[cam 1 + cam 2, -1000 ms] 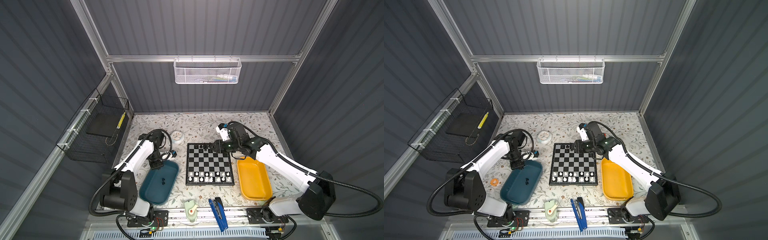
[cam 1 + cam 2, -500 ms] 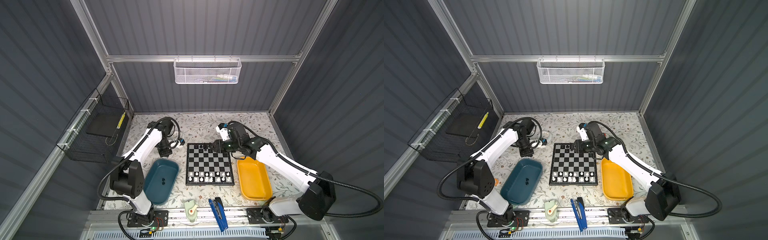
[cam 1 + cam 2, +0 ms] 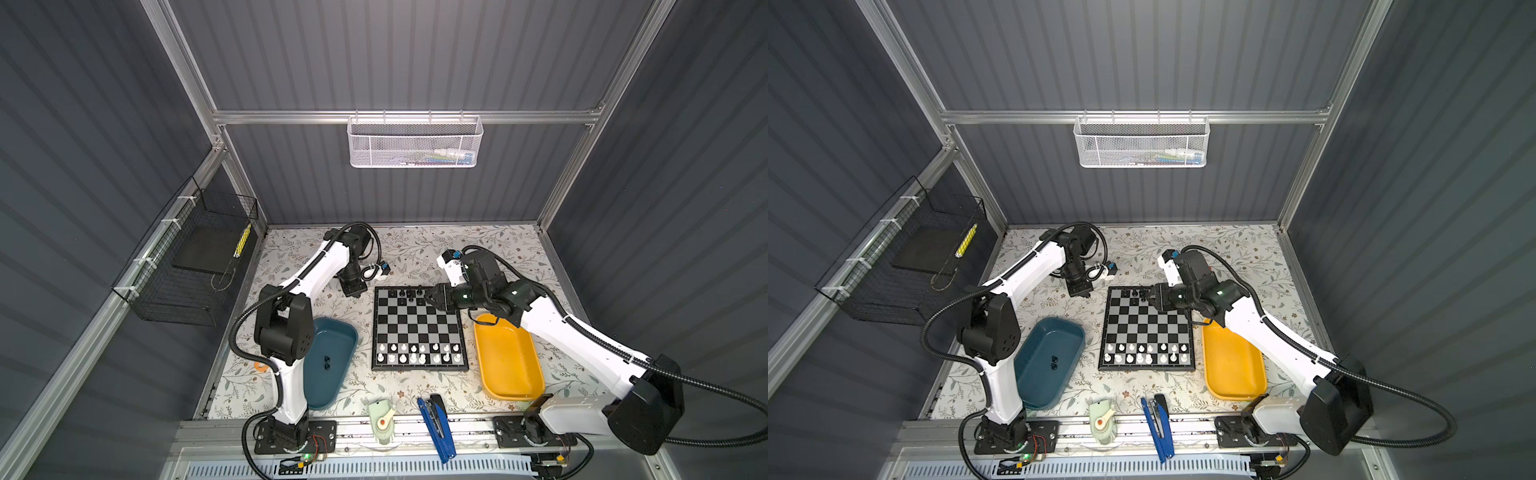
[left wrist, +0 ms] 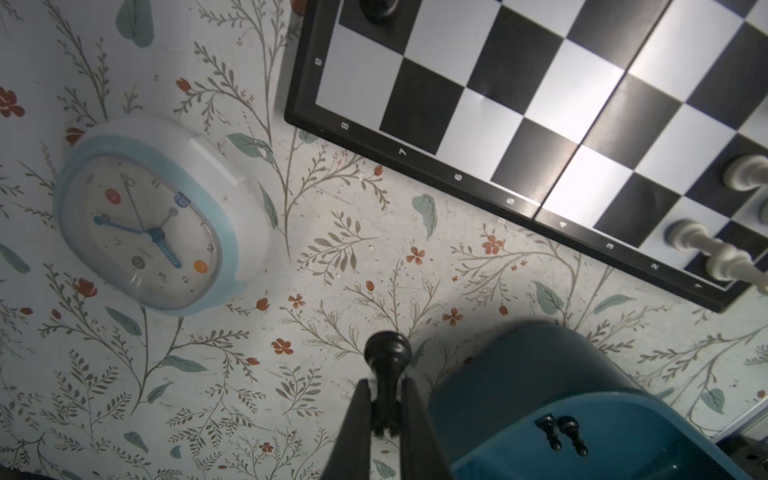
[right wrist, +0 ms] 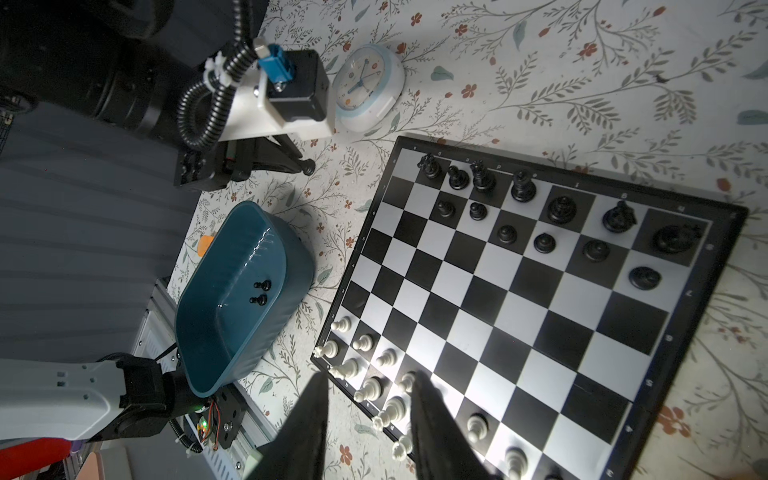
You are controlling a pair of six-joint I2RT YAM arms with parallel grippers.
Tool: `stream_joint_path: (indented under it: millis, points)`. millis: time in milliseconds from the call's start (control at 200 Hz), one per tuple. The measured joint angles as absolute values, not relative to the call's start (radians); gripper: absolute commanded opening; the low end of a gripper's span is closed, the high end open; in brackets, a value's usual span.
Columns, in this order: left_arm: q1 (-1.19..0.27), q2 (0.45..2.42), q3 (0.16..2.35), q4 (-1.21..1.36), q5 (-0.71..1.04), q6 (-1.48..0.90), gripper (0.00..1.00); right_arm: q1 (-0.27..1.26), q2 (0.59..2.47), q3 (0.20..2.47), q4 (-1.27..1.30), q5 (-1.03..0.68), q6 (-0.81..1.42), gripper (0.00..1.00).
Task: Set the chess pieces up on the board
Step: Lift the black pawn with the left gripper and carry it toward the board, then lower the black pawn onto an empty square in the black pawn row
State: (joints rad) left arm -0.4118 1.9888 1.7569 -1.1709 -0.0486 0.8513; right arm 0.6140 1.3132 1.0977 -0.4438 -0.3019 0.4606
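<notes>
Left wrist: your left gripper (image 4: 385, 386) is clamped on a black chess piece (image 4: 387, 353), right gripper (image 5: 369, 376) hangs spread apart over the board (image 5: 552, 291).

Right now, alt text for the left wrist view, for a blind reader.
The left gripper clamps a black chess piece over the table, beside the teal tray holding two black pieces. A clock and a corner of the board lie beyond.

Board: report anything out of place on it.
Nothing is askew. The board's corner square nearest the clock is bare; the left pincer holds a black piece, and two black pieces lie in the teal tray.
</notes>
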Motion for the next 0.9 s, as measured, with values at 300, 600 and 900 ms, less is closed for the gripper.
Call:
stream_joint_path:
  millis: [300,600,900]
  points:
    - [-0.472,2.122,1.893,-1.147,-0.044,0.833,0.06,0.614,1.28,1.067,-0.472,-0.282,0.464,0.36]
    - [-0.512,2.207,1.953,-1.122,-0.045,0.832,0.06,0.614,1.256,1.05,-0.484,-0.267,0.467,0.36]
    - [-0.519,2.225,1.957,-1.097,-0.055,0.833,0.06,0.614,1.251,1.042,-0.487,-0.261,0.468,0.36]
